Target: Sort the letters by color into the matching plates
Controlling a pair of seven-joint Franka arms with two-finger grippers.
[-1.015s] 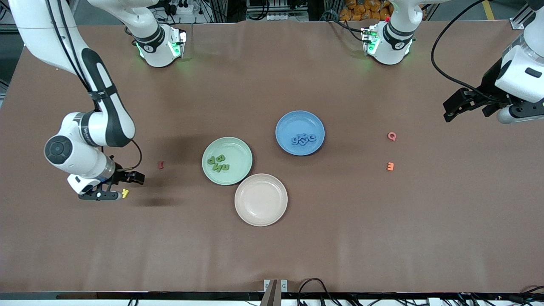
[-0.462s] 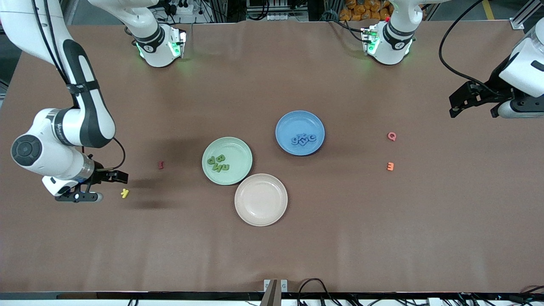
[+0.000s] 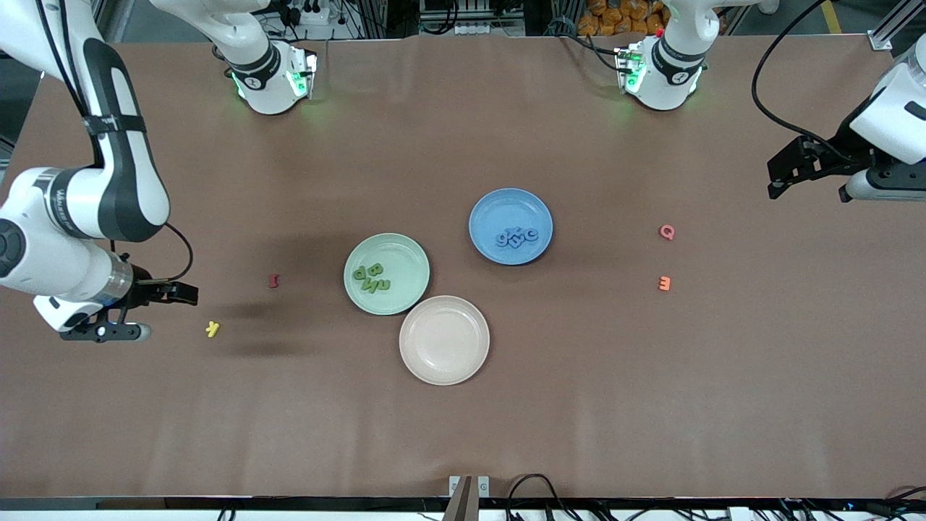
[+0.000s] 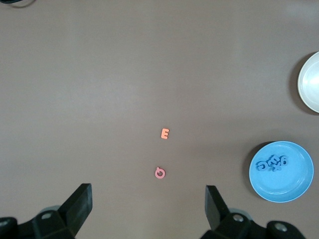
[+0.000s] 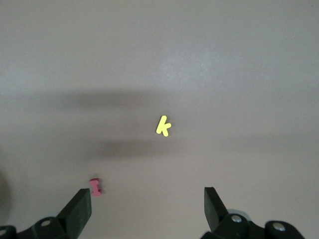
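the left end effector is seen raised over the table at the left arm's end, with its fingers spread wide and nothing between them. the right end effector is seen raised well above the table at the right arm's end, its fingers likewise spread wide and empty.

three plates are grouped near the middle of the table. the blue plate is set farthest from the front camera and holds a small cluster of blue letters. the mint green plate lies nearer to the camera and toward the right arm's end, with a cluster of green letters in it. the pinkish-beige plate lies nearest to the camera, its rim just beside that of the green plate, and no letters are seen in it.

four letters are left on the bare table. a yellow k lies near the right end effector, apart from it, and a red letter lies between the k and the green plate, a little farther from the camera. toward the left arm's end, a pink q-shaped letter and an orange e lie near each other, the e nearer to the camera.
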